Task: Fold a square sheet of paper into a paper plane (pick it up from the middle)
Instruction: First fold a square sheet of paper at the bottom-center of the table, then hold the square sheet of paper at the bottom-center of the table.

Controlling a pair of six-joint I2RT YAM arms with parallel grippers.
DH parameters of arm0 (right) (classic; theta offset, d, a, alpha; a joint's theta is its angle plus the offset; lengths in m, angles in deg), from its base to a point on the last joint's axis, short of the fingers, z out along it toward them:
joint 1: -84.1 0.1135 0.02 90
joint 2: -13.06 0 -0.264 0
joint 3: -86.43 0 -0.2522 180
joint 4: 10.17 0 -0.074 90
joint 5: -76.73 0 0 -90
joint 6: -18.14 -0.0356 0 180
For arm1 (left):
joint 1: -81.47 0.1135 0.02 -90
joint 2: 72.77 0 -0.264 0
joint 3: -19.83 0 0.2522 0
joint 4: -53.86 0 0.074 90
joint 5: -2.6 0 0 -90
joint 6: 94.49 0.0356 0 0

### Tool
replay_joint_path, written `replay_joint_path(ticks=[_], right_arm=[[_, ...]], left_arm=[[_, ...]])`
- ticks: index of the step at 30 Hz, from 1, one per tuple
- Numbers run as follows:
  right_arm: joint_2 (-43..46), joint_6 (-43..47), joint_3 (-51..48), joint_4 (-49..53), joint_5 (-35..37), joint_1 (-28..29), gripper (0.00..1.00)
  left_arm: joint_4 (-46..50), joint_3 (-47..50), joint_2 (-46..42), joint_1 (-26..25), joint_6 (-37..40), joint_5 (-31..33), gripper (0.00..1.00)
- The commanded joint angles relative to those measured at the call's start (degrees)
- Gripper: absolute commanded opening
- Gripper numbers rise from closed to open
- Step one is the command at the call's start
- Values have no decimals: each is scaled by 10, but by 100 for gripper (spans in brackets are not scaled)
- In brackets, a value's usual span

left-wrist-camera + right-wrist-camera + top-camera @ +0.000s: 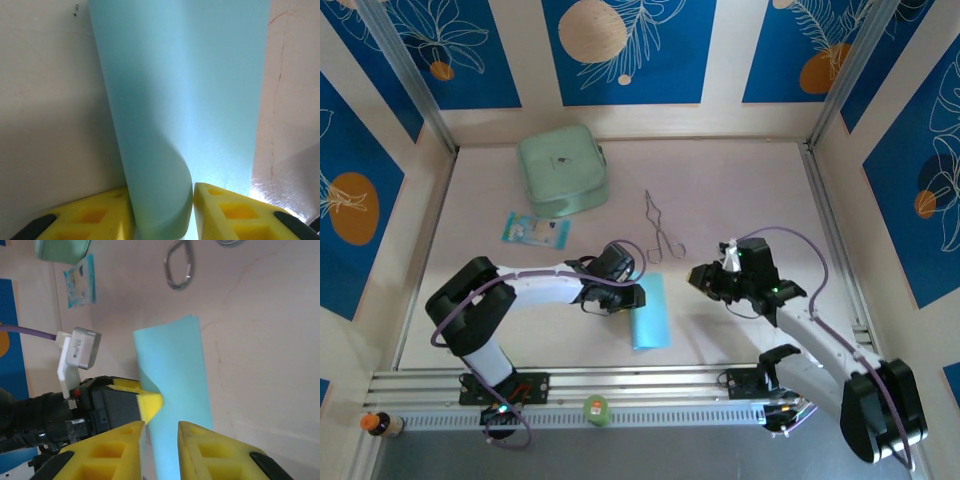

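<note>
The square sheet of paper point(652, 315) lies on the table as a narrow cyan strip, folded or curled over lengthwise. My left gripper point(633, 297) is partly open at its left edge. In the left wrist view the paper point(185, 100) curls up between the yellow fingers point(90, 217). My right gripper point(703, 278) hovers to the right of the strip, apart from it. In the right wrist view that gripper point(161, 440) stands open, with the sheet point(175, 365) beyond it and the left gripper's fingertip point(149, 404) at the sheet's edge. The paper plane is out of view.
Metal tongs point(662, 230) lie just behind the sheet. A blue-and-white packet point(535, 230) and a mint-green case point(563, 170) sit at the back left. A small green object point(596, 408) rests on the near rail. Walls enclose the table on three sides.
</note>
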Motion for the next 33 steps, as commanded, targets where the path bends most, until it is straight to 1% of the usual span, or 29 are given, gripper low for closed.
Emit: replay_joint_path(ticks=[1,10,18,22,33], right_arm=[[25,-4,-24,47,-17,-13,24],[13,4,-23,50,-29,-14,24],[0,7,-25,40,-42,-11,24],[-11,6,-24,35,-43,-8,24],[-27,4,-21,27,-36,5,24]], left_arm=[[53,-10,27,-1,24,34,36],[105,-40,55,-1,55,57,38],[108,-53,65,-1,59,63,43],[125,-63,70,-1,61,75,44],[130,-63,80,-1,61,79,41]])
